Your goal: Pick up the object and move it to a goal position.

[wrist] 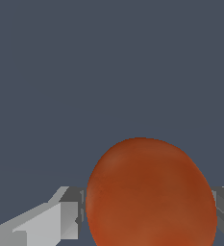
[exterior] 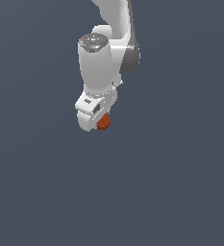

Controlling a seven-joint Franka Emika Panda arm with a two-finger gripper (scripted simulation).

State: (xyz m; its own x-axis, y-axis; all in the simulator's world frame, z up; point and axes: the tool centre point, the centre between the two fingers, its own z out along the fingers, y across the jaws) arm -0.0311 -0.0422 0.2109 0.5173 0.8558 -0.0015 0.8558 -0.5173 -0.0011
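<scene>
**K:** Looking at the exterior view first: the arm (exterior: 106, 48) comes down from the top of frame, wrist pointing down, over a plain grey-blue surface (exterior: 180, 192). No goal marker shows in either view.

**M:** And the gripper?

**K:** The gripper (exterior: 96, 120) sits at the arm's low end. The ball (exterior: 103, 122) peeks out from under it, on the exterior view's right side of the hand. Part of it is hidden by the housing.

**M:** Held or just near?

**K:** The wrist view says held. The ball (wrist: 149, 194) fills the gap between both fingers (wrist: 68, 216), each pad flush against its side. So: clamped on the ball. I can't tell from the exterior view whether it's clear of the surface; there's no shadow to read.

**M:** Advice for the carry?

**K:** Judgement only: it's a round thing on flat pads, so the grip is two small contact patches.
- Keep closing force constant.
- Keep the wrist vertical, no roll.
- Move slowly, with no sharp starts or stops.
- Watch the wrist view: if the ball drifts off-centre between the pads, stop.
</scene>
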